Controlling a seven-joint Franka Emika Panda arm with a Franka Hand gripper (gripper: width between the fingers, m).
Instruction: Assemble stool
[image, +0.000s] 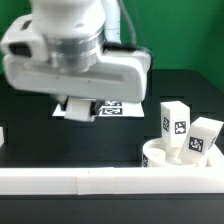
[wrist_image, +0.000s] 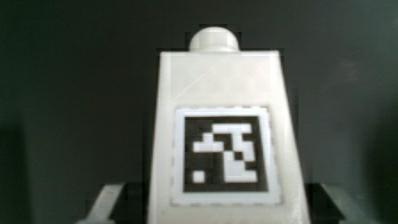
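Note:
In the wrist view a white stool leg (wrist_image: 222, 110) with a black-and-white tag fills the picture, its round peg end pointing away. It sits between my gripper (wrist_image: 219, 206), whose fingers (wrist_image: 111, 200) flank its near end and appear shut on it. In the exterior view my gripper (image: 78, 108) hangs low over the black table, just in front of the marker board (image: 112, 108). The round white seat (image: 175, 158) lies at the exterior view's right, with two tagged legs (image: 176, 122) (image: 202, 138) standing in it.
A long white bar (image: 100, 180) edges the table's front. A small white piece (image: 2, 137) shows at the exterior view's left edge. The arm's bulky white wrist (image: 75, 55) hides much of the table's back.

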